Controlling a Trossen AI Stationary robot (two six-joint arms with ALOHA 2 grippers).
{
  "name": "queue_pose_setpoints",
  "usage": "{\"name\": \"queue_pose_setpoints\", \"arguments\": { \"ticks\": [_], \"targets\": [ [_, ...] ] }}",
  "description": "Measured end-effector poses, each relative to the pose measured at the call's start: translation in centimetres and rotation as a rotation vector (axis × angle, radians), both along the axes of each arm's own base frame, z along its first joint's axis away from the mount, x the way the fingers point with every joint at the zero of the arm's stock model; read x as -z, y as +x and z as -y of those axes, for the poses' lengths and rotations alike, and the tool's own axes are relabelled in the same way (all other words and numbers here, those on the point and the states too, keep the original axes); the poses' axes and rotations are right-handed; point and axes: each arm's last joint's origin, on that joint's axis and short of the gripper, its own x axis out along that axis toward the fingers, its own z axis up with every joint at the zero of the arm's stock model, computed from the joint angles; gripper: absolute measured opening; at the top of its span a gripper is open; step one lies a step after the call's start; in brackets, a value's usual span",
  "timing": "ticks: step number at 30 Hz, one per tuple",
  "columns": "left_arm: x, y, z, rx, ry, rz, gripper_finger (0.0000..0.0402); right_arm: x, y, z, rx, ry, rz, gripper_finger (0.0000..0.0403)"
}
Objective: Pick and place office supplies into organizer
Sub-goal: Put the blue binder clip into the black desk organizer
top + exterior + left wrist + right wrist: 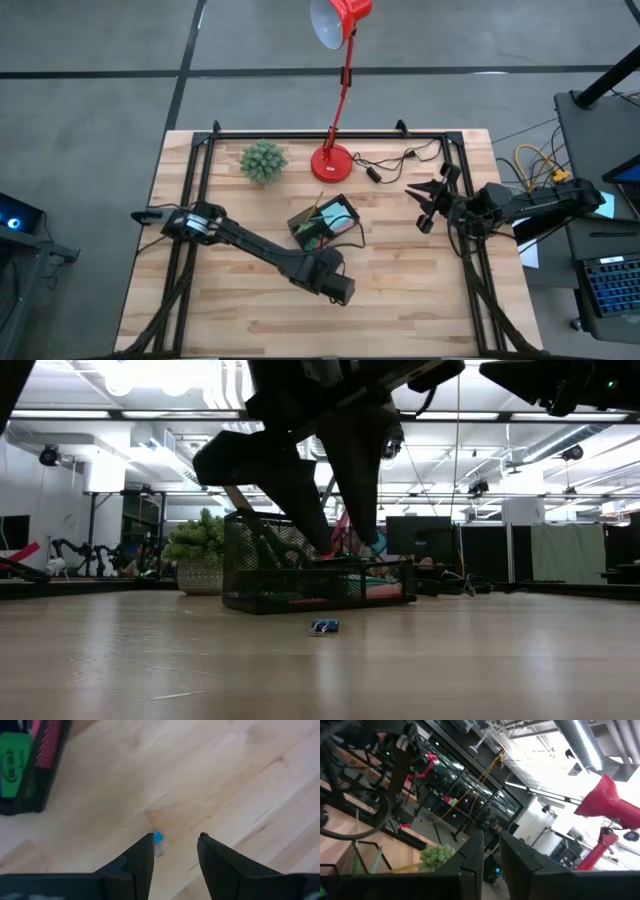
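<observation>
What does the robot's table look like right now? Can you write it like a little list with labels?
organizer: black mesh tray near the table's middle, already holding pink and green supplies
item left out: small blue thing on the wood in front of the organizer
left gripper: above the small blue thing, jaws open, holding nothing
right gripper: waiting at the table's right side, raised, nothing between its jaws
plant: at the back
lamp: red, beside the plant
</observation>
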Motion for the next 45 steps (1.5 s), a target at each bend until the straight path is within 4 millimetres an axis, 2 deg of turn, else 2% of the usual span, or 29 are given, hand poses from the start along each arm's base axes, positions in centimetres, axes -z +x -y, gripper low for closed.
{"name": "queue_pose_setpoints", "arguments": {
  "ticks": [4,10,18,22,33,38,45],
  "targets": [
    [0.0,0.1,0.1,0.088,0.01,0.003,0.0134,0.0,0.0,0.1,0.031,0.01,-0.001,0.0052],
    [0.4,0.3,0.4,0.163,-0.068,-0.012,0.0138,0.0,0.0,0.1,0.035,0.011,-0.002,0.0052],
    [0.5,0.5,0.2,0.203,-0.049,-0.002,0.0208,0.0,0.0,0.1,0.035,0.011,-0.002,0.0052],
    [1.4,0.7,0.3,0.188,-0.052,-0.018,0.0235,0.0,0.0,0.1,0.036,0.011,-0.002,0.0052],
    [2.9,0.6,0.2,0.176,-0.019,-0.064,0.0237,0.0,0.0,0.1,0.036,0.011,-0.002,0.0052],
    [4.4,-0.1,-0.2,0.081,-0.024,-0.115,0.0237,0.0,0.0,0.1,0.036,0.011,-0.002,0.0052],
    [5.0,-0.1,-0.6,0.038,-0.04,-0.097,0.0237,0.0,0.0,0.1,0.036,0.011,-0.002,0.0052]
  ]
}}
